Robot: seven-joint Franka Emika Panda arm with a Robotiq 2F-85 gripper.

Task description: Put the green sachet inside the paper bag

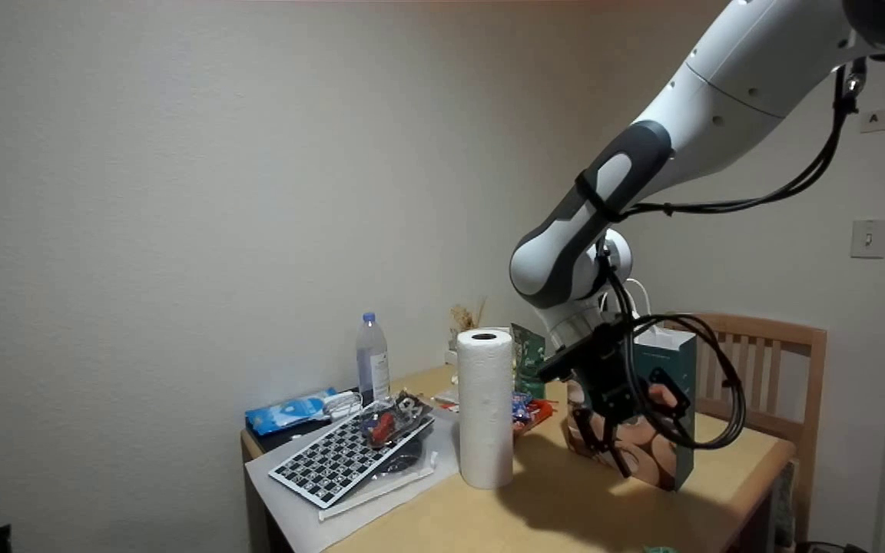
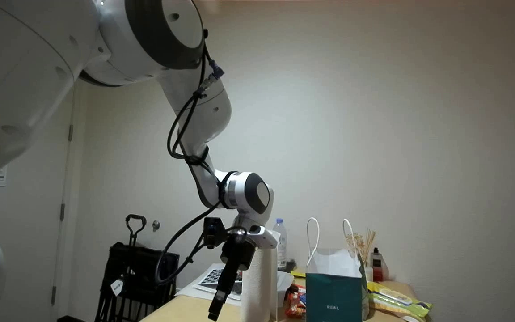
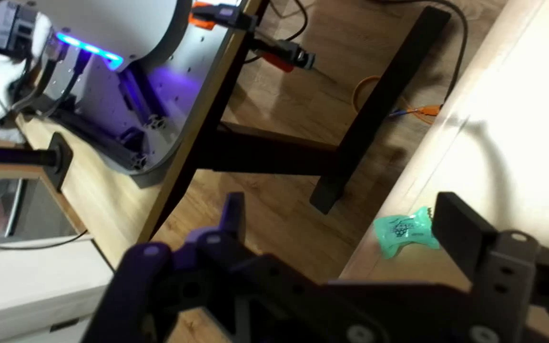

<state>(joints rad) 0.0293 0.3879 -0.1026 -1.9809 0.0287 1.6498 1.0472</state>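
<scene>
Wrist view: the sachet is seen on the table, just beside its edge.
Its glossy wrapping is creased into a bow-like shape, one long side curved inward, against a pale wood-toned top. Its long axis is laid roughly left to right across that view, and its right end is partly covered by a dark, blocky finger; whether they touch cannot be told. Its mint-green face is marked with small dark print, and a zigzag edge is shown at the upper right corner. The fingers of the gripper are spread wide apart. In both exterior views, the teal bag is seen upright, fitted with white loop handles, near a white paper roll.
</scene>
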